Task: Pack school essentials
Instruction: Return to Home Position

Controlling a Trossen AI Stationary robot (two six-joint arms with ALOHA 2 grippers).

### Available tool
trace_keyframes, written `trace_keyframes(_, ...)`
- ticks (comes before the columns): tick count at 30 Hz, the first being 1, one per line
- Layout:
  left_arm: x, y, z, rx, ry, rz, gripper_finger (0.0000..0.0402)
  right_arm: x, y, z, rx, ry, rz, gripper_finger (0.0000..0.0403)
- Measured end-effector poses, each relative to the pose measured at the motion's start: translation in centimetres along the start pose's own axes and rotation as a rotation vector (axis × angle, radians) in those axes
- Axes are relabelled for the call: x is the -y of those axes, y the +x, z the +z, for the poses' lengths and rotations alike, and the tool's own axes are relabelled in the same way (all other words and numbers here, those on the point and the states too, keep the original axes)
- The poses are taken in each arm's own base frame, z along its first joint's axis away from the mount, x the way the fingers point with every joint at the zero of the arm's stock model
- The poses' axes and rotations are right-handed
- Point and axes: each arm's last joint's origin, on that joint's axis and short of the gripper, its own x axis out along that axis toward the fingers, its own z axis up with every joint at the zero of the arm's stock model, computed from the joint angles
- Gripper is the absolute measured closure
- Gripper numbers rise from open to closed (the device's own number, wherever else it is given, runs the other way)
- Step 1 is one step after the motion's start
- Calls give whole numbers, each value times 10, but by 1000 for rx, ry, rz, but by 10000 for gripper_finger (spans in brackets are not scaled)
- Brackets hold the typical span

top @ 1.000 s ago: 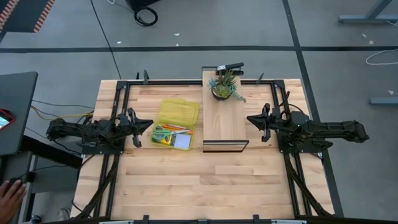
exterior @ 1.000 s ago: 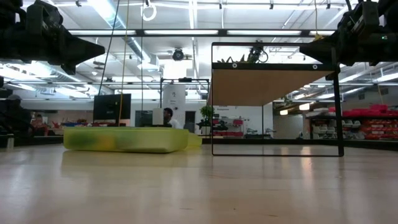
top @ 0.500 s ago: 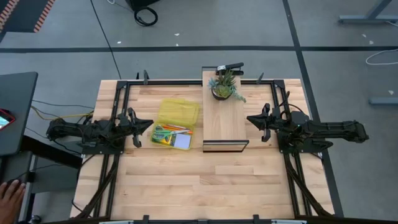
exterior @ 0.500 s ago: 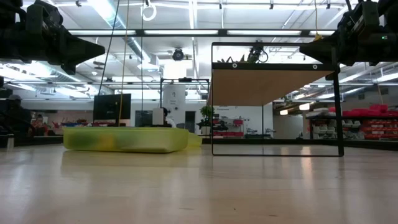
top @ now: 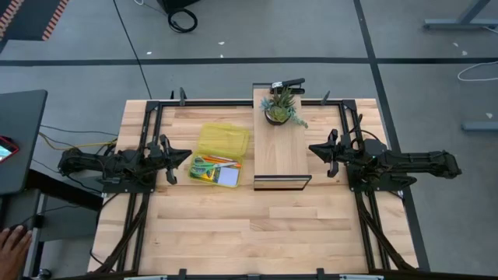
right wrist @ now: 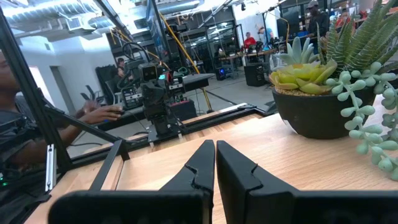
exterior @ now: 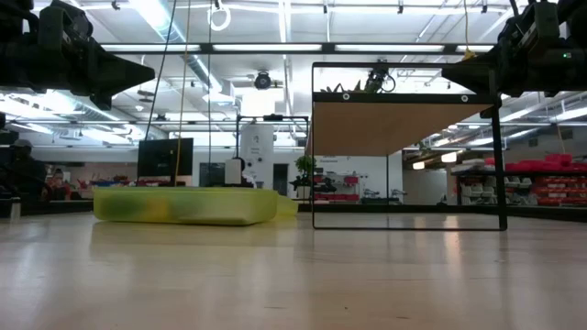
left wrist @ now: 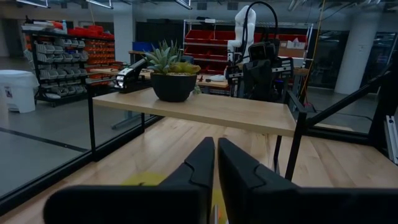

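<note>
Since everything I can make out is inside the translucent yellow plastic case (top: 226, 138), I judge packing done; only parking the arms is left.

- Contents of the case's tray half: green-handled scissors (top: 205, 165), orange pencils (top: 224, 159), light blue square sticky-note pad (top: 228, 178). I can make out the crayon box but not the small set from above. The lid is open.
- Left gripper (top: 185, 156): just beside the case on the left arm's side, raised off the table, not touching it. Fingers (left wrist: 202, 158) are pinched to a sliver and hold nothing.
- Right gripper (top: 313, 147): well apart from the case, past the raised wooden shelf with the black frame (top: 282, 148). Jaws are pressed together and empty.
- Potted green succulent (top: 280, 109): on that shelf, at the end farthest from the case's tray.

How I'd run the homing:
- Keep both pairs of jaws closed so nothing snags.
- Pull the left arm straight back from the case, with no sideways sweep near the open lid.
- Retract the right arm away from the shelf frame before any joint swing. The plant fills the upper right of the right wrist view, so the margin there looks thin.
- Go slowly. A person's hand (top: 9, 245) shows off the table, well away from the case on the left arm's side.
</note>
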Motion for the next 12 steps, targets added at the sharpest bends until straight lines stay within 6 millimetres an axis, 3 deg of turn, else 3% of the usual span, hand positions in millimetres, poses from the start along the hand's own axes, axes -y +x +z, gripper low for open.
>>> trace_keyframes(12,0,0,0,0,0,1,374,0,0,0,0,0,0,380)
